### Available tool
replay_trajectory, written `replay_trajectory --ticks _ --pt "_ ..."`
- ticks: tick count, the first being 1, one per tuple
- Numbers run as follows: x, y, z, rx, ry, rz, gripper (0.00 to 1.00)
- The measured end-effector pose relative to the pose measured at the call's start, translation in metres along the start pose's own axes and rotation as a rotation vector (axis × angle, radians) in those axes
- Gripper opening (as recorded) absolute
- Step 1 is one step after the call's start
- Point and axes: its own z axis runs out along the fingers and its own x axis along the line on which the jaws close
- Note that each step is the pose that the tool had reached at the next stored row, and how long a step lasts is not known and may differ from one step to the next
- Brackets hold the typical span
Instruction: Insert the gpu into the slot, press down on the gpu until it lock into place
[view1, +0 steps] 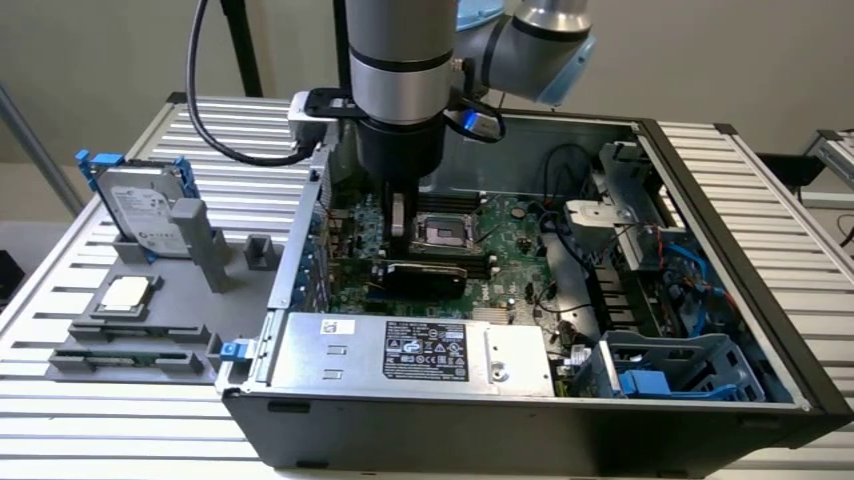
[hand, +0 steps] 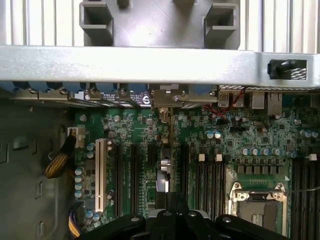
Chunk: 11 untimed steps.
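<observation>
Silver power supply (view1: 416, 352), hard drive (view1: 144, 212), perhaps a CPU (view1: 123, 293).

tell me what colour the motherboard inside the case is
Green; the motherboard shows best in the wrist view, with black slots and one white slot on it.

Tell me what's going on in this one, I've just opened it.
A single robot arm reaches down into an open computer case, its gripper low over the green motherboard. The gpu, a flat black card, stands on edge in the motherboard just below the gripper. Outside the case, on the exterior view's left, a silver hard drive sits in a grey holder.
</observation>
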Motion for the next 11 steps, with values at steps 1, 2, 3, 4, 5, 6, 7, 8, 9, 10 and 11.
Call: replay_trajectory --ticks 1,2,3,4,5,6,7,8,9,10,11 --pt "0.0 -0.0004 -0.0038 -0.0002 0.0 0.0 0.11" --pt "0.0 -0.0009 -0.0085 -0.0007 0.0002 0.0 0.11" --pt "-0.001 -0.0016 -0.0162 -0.0014 0.0002 0.0 0.11" --pt "-0.001 -0.0016 -0.017 -0.0013 0.0 0.0 0.11" --pt "-0.001 -0.0017 -0.017 -0.0014 -0.0003 0.0 0.11" --pt "-0.001 -0.0017 -0.017 -0.0014 -0.0003 0.0 0.11" --pt "-0.001 -0.0017 -0.0171 -0.0014 -0.0002 0.0 0.11" --pt "-0.001 -0.0017 -0.0171 -0.0014 -0.0002 0.0 0.11" --pt "-0.001 -0.0017 -0.0171 -0.0014 -0.0001 0.0 0.11" --pt "-0.001 -0.0017 -0.0171 -0.0014 -0.0002 0.0 0.11" --pt "-0.001 -0.0017 -0.0171 -0.0014 -0.0002 0.0 0.11"
